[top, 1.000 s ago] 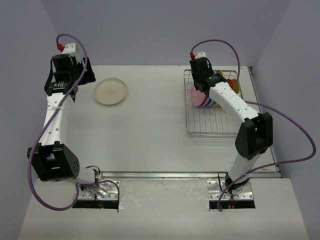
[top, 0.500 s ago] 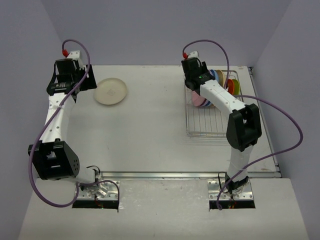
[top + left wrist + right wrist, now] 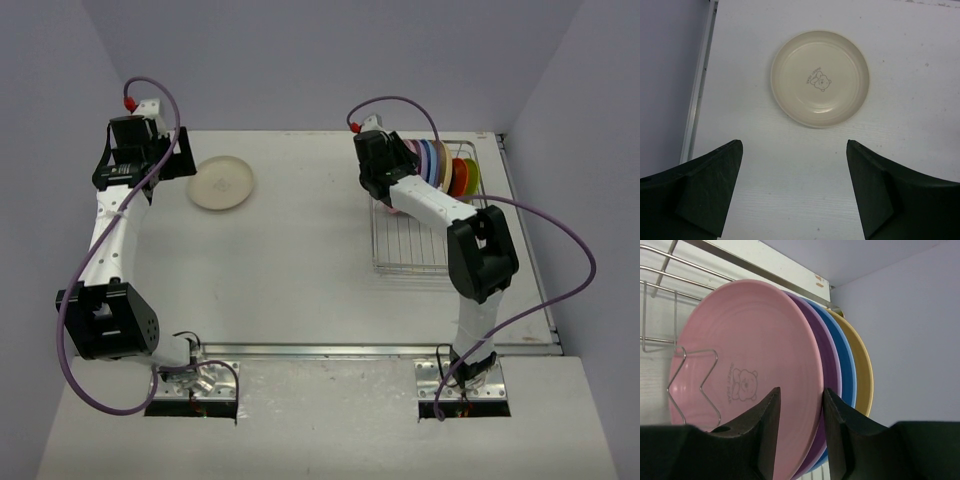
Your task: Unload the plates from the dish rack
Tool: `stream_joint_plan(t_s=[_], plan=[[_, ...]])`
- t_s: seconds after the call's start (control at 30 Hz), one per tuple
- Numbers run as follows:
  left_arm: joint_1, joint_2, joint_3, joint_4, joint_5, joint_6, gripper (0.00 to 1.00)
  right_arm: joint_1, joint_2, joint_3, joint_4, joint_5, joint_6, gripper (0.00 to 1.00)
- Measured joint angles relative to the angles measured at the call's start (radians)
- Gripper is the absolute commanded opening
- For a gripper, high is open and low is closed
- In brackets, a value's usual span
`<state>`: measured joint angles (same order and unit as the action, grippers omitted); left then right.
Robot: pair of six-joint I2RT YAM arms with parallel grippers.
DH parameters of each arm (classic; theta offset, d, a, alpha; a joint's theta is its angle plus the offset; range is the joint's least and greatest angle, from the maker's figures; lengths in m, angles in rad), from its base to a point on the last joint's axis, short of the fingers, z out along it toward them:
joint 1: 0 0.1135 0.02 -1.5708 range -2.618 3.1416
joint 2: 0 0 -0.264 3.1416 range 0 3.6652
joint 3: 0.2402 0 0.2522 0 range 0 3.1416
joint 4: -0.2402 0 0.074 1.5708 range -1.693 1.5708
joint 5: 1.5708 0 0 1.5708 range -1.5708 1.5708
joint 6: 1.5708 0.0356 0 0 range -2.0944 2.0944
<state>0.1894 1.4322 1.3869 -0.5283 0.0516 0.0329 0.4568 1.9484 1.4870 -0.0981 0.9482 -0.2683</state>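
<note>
The dish rack [image 3: 410, 250] stands at the table's back right, its wires also in the right wrist view [image 3: 655, 287]. A row of plates stands on edge in it: pink [image 3: 740, 335], lavender [image 3: 829, 355], blue [image 3: 846, 360], tan [image 3: 863, 365], then orange [image 3: 460, 176] and lime green [image 3: 473, 176]. My right gripper [image 3: 800, 392] [image 3: 385, 180] is narrowly open, its jaws astride the pink plate's rim. A cream plate [image 3: 820, 77] [image 3: 221, 183] lies flat on the table at back left. My left gripper [image 3: 792, 145] [image 3: 148, 165] is wide open and empty, just left of it.
The table's left edge rail [image 3: 697, 90] runs close beside the left gripper. The back wall rises right behind the rack [image 3: 900, 315]. The rack's near half [image 3: 415, 240] holds no plates. Purple cables loop off both arms.
</note>
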Motion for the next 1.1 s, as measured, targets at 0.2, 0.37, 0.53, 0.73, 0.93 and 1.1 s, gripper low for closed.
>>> stream_joint_plan(t_s=[0.2,0.37,0.53,0.73,0.93,1.1], plan=[[0.000,0.000,0.000,-0.001,0.008,0.008,0.88,0.013,0.000,-0.038,0.109,0.045,-0.104,0.16],[0.001,0.000,0.000,-0.001,0.016,0.010,0.89,0.011,0.000,-0.038,0.138,0.058,-0.137,0.00],[0.002,0.000,0.000,-0.001,0.021,0.011,0.90,0.014,0.000,-0.038,0.171,0.063,-0.185,0.00],[0.002,0.000,0.000,-0.003,0.036,0.017,1.00,0.034,0.000,-0.038,0.245,0.065,-0.291,0.00],[0.002,-0.002,-0.001,-0.008,0.071,0.022,1.00,0.043,-0.001,-0.033,0.349,0.065,-0.429,0.00],[0.002,-0.015,-0.009,-0.008,0.091,0.022,1.00,0.044,-0.017,-0.032,0.504,0.063,-0.583,0.00]])
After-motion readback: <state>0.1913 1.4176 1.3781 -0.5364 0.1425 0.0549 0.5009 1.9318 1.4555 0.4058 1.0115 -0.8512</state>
